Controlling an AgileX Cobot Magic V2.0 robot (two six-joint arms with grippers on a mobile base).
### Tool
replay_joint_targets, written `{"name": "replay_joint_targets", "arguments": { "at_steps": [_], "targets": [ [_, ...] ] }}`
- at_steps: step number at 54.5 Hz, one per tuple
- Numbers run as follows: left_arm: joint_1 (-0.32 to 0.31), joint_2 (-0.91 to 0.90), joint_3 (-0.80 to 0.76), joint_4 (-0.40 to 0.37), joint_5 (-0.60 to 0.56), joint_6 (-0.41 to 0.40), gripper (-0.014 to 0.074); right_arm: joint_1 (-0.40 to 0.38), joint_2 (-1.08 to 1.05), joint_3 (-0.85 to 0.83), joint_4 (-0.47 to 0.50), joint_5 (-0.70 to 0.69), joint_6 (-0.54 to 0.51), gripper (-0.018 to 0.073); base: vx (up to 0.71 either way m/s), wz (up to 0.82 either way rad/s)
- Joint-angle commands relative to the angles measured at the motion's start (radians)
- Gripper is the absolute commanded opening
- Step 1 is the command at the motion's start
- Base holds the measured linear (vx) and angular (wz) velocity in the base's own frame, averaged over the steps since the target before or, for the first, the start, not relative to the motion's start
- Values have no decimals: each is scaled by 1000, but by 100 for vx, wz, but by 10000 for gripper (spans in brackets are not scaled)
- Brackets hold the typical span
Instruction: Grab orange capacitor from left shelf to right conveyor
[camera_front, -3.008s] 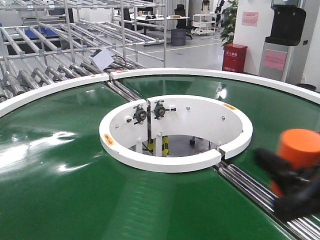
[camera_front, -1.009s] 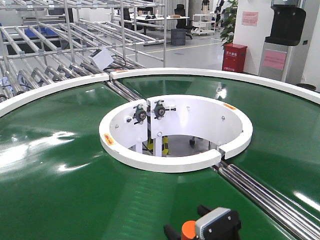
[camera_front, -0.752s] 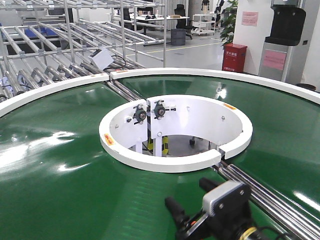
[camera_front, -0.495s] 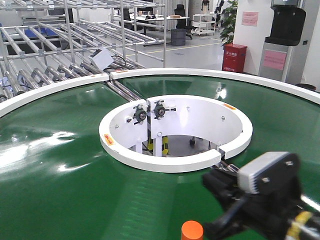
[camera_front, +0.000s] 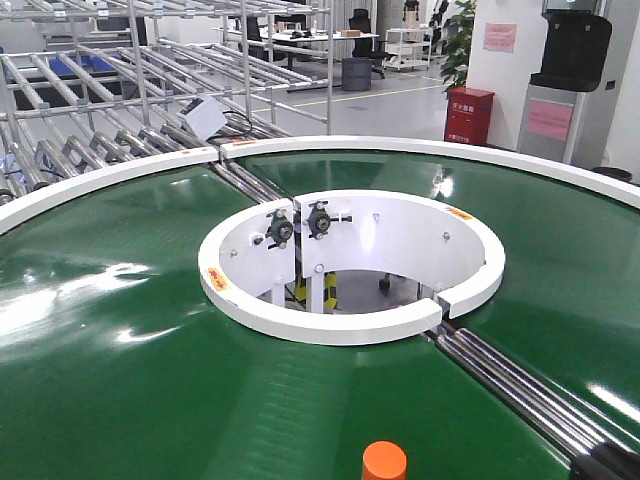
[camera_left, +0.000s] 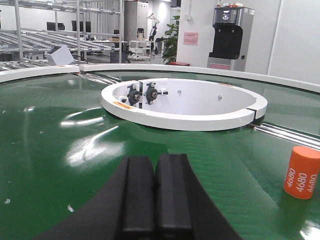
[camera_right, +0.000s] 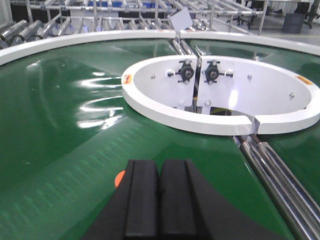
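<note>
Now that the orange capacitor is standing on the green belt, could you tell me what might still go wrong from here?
1. The orange capacitor stands upright and unheld on the glossy right conveyor; a belt start could tip it.
2. The right tool is closed and still drawing back from the capacitor, but a careless sweep might knock it over.
3. The roller gap lies nearby; a rolling capacitor could lodge there.

Left gripper (camera_left: 156, 187) matte black, two flat rectangular fingers (camera_left: 138, 192) with rounded edges, flaring black base below, right gripper (camera_right: 160, 192) the same black plastic, smooth, no visible markings
</note>
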Motion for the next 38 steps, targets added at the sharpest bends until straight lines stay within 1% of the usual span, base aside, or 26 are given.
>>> {"name": "replay_joint_targets", "arguments": {
  "at_steps": [1,16,19,23,25,29,31,33,35,38],
  "targets": [
    [-8,-6,-30,-5,-81,-6,-6,-2,-41,-4,-13,-69,0,-8,0,0],
    [-8,-6,-30,-5,-81,-6,-6,-2,-62,7,-12,-53,0,-8,0,0],
    [-8,-6,-30,-5,-81,-6,-6,-2,-62,7,5,-44,-1,-8,0,0],
    [-8,-6,-30,-5,-81,-6,-6,-3,-72,7,65,-44,-42,-8,0,0],
    [-8,-6,-30,-5,-81,-6,-6,-4,-84,15,117,-31,-86,-8,0,0],
    [-8,-6,-30,-5,-81,-6,-6,-14,-118,55,188,-44,-203,-8,0,0],
    [-8,-6,-30,-5,-81,-6,-6,-38,-145,91,238,-58,-259,-8,0,0],
    [-8,-6,-30,-5,-81,-6,-6,-67,-171,126,285,-70,-293,-8,0,0],
    [-8,-6,-30,-5,-81,-6,-6,-115,-205,171,352,-82,-325,-8,0,0],
    [-8,-6,-30,-5,-81,-6,-6,-173,-262,231,398,-85,-357,-8,0,0]
  ]
}}
